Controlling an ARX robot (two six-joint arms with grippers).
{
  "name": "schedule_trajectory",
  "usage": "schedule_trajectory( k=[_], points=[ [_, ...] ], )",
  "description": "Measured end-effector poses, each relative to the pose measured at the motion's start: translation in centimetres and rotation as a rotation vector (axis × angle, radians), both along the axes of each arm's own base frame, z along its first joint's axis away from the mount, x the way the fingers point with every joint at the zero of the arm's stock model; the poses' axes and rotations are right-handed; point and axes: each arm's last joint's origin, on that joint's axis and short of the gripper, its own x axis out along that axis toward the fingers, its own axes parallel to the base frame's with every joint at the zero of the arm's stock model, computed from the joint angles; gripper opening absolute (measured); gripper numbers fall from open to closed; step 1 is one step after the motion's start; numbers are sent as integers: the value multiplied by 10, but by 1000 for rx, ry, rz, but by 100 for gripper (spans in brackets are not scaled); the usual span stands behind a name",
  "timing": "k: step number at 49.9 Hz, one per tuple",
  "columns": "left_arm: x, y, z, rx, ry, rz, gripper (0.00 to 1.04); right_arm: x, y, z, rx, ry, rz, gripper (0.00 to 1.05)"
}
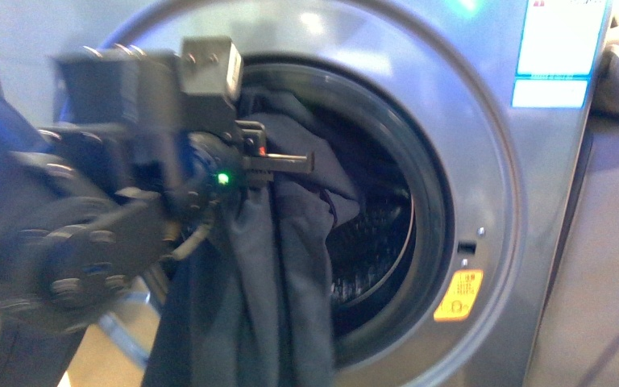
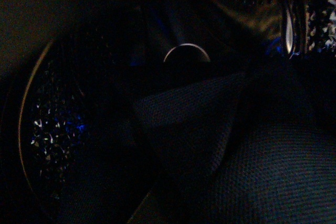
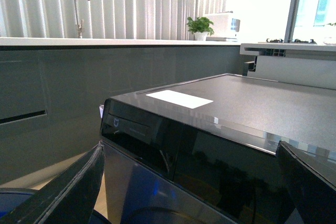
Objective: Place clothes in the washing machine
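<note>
Washing machine (image 1: 500, 242): the grey front-loader is pictured with its porthole open, and the perforated drum (image 1: 375, 238) is exposed behind the black rim (image 1: 429, 169).
Dark garment (image 1: 266, 274): the cloth is draped over the lower left of the rim. An upper fold is lodged just inside the opening, and the longer part hangs down outside the machine's front.
Left arm (image 1: 89, 234): it is shown blurred, stretched across the left of the porthole.
Left gripper (image 1: 290, 161): it is placed at the top of the garment, at the mouth of the drum. The jaws are clamped on the cloth.
Left wrist view: dark, but the perforated drum and the cloth can be made out close up.
Right gripper (image 3: 190, 150): its fingers (image 3: 68, 192) are spread wide apart with nothing between them. It is held up by the machine's top front edge, well apart from the cloth.
Risk: most of the weight is judged to hang outside, so the garment could be pulled back out over the rim if it is released too soon. A trailing end could also be left draped across the rim.
</note>
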Motion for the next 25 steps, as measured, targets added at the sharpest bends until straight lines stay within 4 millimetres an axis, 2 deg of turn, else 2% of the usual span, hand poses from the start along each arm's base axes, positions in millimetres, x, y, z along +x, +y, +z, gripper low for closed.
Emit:
schedule_trajectory(
  k=[14, 25],
  points=[
    [18, 1, -31, -10, 35, 39, 6, 0, 0, 0, 0, 0, 0, 97],
    [32, -19, -38, 14, 25, 12, 6, 0, 0, 0, 0, 0, 0, 97]
  ],
)
